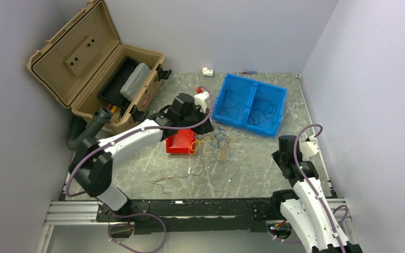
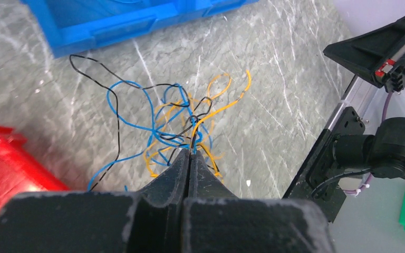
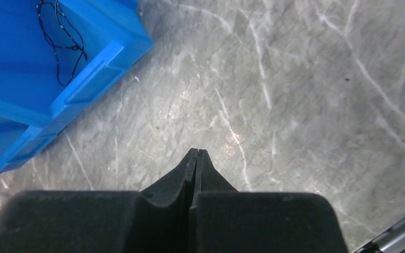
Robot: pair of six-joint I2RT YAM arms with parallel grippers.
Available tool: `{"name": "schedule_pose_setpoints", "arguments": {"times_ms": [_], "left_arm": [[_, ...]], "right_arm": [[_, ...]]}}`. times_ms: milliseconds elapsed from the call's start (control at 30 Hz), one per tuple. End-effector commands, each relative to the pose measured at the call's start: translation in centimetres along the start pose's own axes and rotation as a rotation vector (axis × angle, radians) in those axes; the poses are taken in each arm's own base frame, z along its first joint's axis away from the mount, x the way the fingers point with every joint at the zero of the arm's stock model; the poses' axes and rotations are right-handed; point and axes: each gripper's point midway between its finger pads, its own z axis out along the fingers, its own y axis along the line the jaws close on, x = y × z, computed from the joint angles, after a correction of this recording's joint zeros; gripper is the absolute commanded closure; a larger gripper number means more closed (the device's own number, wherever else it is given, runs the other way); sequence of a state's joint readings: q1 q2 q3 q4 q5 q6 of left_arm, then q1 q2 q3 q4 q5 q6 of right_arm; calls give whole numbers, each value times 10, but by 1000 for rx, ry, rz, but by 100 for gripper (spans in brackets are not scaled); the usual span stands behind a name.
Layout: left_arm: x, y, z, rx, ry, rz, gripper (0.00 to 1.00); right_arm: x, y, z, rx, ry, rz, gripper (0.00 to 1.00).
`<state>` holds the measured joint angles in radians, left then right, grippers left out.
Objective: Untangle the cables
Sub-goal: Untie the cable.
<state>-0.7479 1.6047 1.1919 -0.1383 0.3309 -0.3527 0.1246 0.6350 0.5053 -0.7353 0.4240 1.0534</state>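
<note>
Marbled grey tabletop bears cables between pale walls.

No legible text, label, brand or number on anything here

Glossy grey marble-look table, smooth blue plastic bin, matt black jaws, tan hard-plastic case

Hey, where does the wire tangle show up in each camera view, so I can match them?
Top view: wire tangle at centre, just right of the red box.
Left wrist: wire tangle mid-picture, at the tips of the left gripper, which pinches a strand.
Right wrist: not in it.
Shared landmark: the blue bin.
</note>
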Motion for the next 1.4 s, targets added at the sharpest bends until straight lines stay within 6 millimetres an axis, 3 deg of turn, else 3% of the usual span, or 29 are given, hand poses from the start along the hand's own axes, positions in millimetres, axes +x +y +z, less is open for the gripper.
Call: {"name": "schedule_pose_setpoints", "arguments": {"times_ms": [0, 233, 400, 667, 733, 833, 867, 933, 1200, 1367], "left_arm": [[-22, -4, -38, 3, -84, -1, 100], [-57, -13, -96, -40, -222, 33, 100], [-77, -20, -127, -74, -286, 49, 100], [-85, 1, -167, -217, -348, 42, 100], [-87, -10, -169, -148, -358, 76, 100], [-85, -44, -165, 47, -338, 125, 100], [-84, -52, -164, 99, -325, 135, 100], [-82, -65, -161, 178, -305, 145, 100], [-87, -90, -144, 278, -315, 145, 100], [-87, -108, -134, 318, -289, 175, 100]], "right_arm": [[-27, -6, -11, 39, -99, -42, 100], [-38, -6, -19, 35, -144, -14, 100], [-48, -3, -27, 24, -173, -11, 100], [-56, -2, -36, 13, -193, 15, 100], [-50, 22, -39, -116, -151, -52, 98], [-3, 103, -79, -672, 64, -305, 64], [6, 120, -94, -814, 95, -329, 46], [16, 140, -117, -983, 157, -276, 34], [46, 166, -133, -1166, 427, -92, 33], [49, 169, -135, -1188, 425, -146, 27]]}}
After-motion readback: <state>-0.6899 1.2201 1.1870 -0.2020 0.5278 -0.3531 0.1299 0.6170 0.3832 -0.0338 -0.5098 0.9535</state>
